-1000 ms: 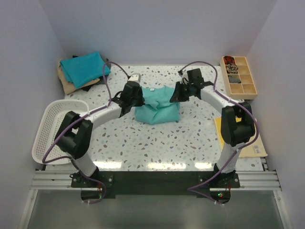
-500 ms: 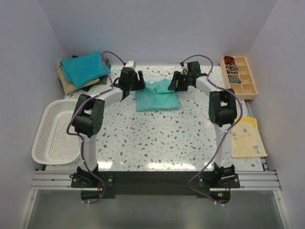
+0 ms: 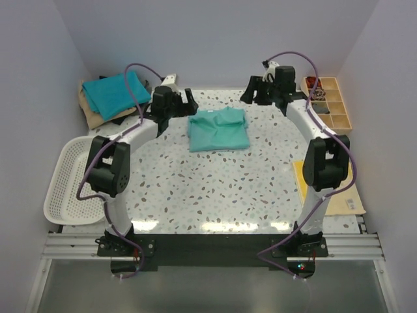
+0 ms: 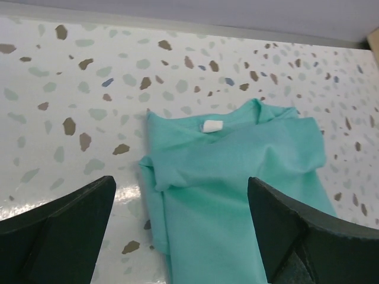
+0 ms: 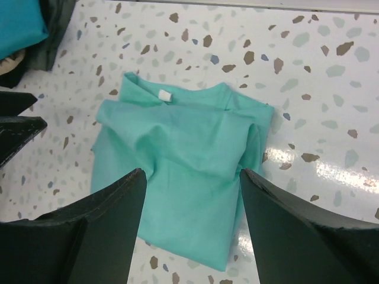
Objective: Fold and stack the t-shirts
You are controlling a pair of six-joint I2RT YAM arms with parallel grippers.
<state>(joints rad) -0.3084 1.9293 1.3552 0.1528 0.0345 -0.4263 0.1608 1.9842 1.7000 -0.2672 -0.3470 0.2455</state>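
Note:
A light sea-green t-shirt [image 3: 218, 128] lies folded on the speckled table, collar tag toward the far wall; it also fills the left wrist view [image 4: 237, 177] and the right wrist view [image 5: 183, 154]. My left gripper [image 3: 177, 107] [image 4: 182, 183] hovers open just off its far-left corner, holding nothing. My right gripper [image 3: 256, 93] [image 5: 192, 173] hangs open above its far-right corner, also holding nothing. At the far left a teal-blue t-shirt [image 3: 116, 91] [image 5: 21, 21] tops a stack, over a tan one [image 3: 91, 114] and a dark one [image 3: 124, 117].
A white mesh basket [image 3: 78, 176] sits at the table's left edge. A wooden compartment tray [image 3: 328, 104] stands at the far right. Yellow and tan sheets [image 3: 335, 192] lie at the right edge, beside the right arm. Walls close in on three sides.
Both grippers opened and let go of the sea-green t-shirt, then drew back toward the far wall. The shirt slid slightly away and now lies flat in a folded rectangle.

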